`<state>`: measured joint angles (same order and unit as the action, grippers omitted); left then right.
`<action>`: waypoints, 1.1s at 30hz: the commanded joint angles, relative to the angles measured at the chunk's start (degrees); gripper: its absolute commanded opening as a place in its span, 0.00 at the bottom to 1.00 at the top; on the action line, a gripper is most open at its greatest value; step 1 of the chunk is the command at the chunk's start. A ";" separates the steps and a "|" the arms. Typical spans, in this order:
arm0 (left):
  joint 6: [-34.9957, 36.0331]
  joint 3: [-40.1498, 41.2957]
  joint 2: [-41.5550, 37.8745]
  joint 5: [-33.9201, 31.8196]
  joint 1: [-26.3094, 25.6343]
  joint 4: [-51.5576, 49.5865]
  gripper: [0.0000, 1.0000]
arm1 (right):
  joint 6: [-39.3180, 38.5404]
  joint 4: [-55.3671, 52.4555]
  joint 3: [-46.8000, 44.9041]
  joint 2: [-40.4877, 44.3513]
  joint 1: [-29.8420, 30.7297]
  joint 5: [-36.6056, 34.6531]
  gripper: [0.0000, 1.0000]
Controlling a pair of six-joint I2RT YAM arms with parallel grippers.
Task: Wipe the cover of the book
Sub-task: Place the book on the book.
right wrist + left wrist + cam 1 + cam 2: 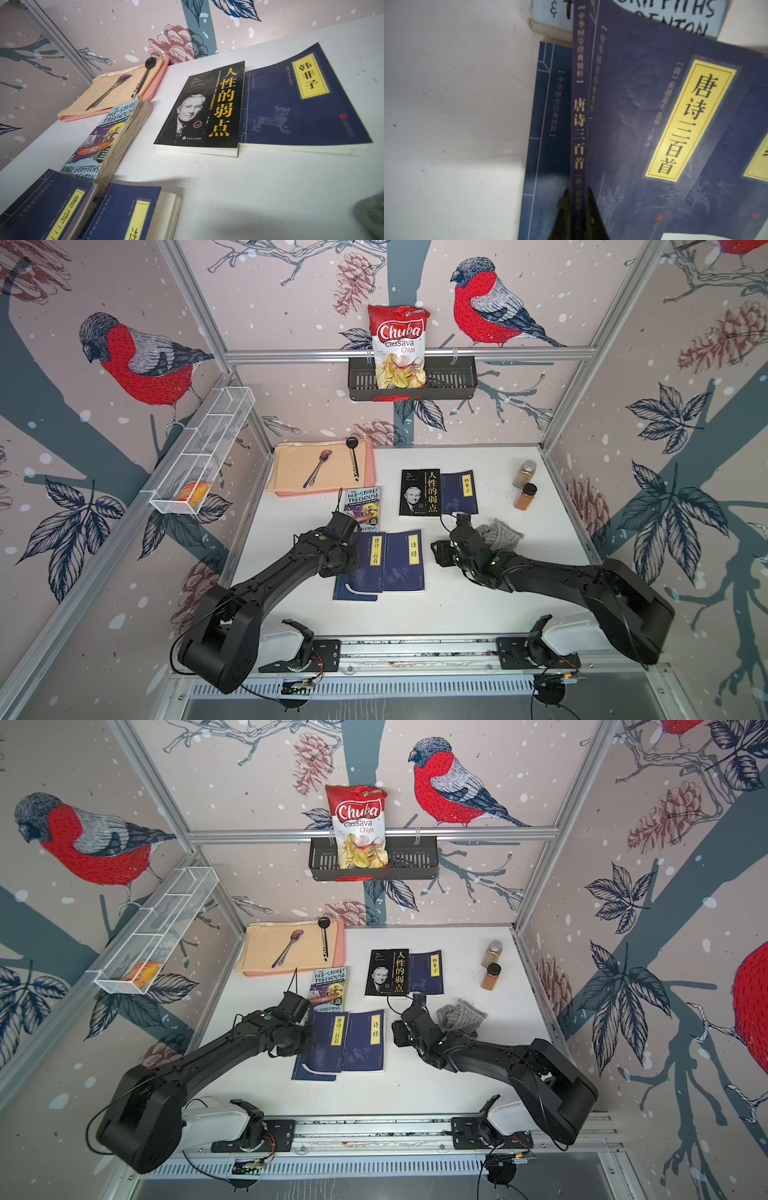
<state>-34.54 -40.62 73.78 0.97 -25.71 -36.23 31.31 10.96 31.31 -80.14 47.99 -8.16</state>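
A dark blue book (pixel 374 568) (pixel 633 104) with a yellow title label lies at the table's middle, half over another blue cover. My left gripper (pixel 578 197) is shut on this book's spine, one finger on each side. In both top views the left wrist (pixel 343 543) covers that grip. A bunched grey cloth (pixel 503 535) (pixel 461 1016) sits right against my right gripper (pixel 468 531), to the book's right. The right wrist view shows only a blurred corner of the cloth (pixel 372 216) and no fingers, so whether the cloth is gripped stays unclear.
A second blue book (pixel 405 562) touches the held one. Behind lie a Treehouse paperback (pixel 363 506), a black book (pixel 419 491) and another blue book (pixel 459 491). Two spice jars (pixel 525 485) stand at the back right. A pink tray (pixel 324 492) with two spoons is at the back left.
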 commanded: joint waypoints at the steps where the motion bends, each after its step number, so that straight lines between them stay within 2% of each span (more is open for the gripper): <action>1: -0.40 -0.18 2.17 -4.56 -0.45 -6.31 0.01 | -0.99 0.99 0.93 -0.97 0.72 0.22 0.56; 8: -3.99 -1.87 10.97 -12.42 -1.99 -10.69 0.17 | -1.23 0.45 1.77 -1.73 1.89 -0.09 0.57; 9: -4.60 -1.99 11.75 -13.30 -2.38 -11.08 0.23 | -1.29 0.38 1.95 -1.82 2.02 -0.10 0.57; 10: -5.13 -2.32 12.29 -14.23 -2.81 -11.67 0.34 | -1.32 0.35 2.08 -1.97 2.15 0.05 0.57; 13: -7.21 -2.97 11.27 -17.64 -4.10 -13.18 0.57 | -1.67 0.46 2.61 -2.58 2.61 0.61 0.60; 14: -7.25 -3.04 10.31 -18.12 -4.41 -13.00 0.60 | -1.70 0.55 2.70 -2.84 2.77 0.90 0.61; 20: -5.34 -5.34 2.40 -20.07 -8.55 -8.00 0.62 | -1.87 0.10 4.40 -5.40 3.95 1.48 0.65; 23: -3.24 -5.16 -1.66 -14.70 -10.56 2.05 0.63 | -1.62 -0.50 5.31 -7.10 4.69 0.78 0.65; 27: -1.71 -0.81 -4.45 -2.68 -11.51 20.22 0.62 | -0.90 -0.71 6.45 -10.09 5.18 0.61 0.65; 33: -0.53 0.69 -0.22 0.18 -11.62 25.65 0.61 | -0.20 -0.58 8.81 -14.71 6.63 0.59 0.64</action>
<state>-36.86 -40.56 72.53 -2.57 -37.32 -17.02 30.20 10.22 39.07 -93.38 54.04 -7.14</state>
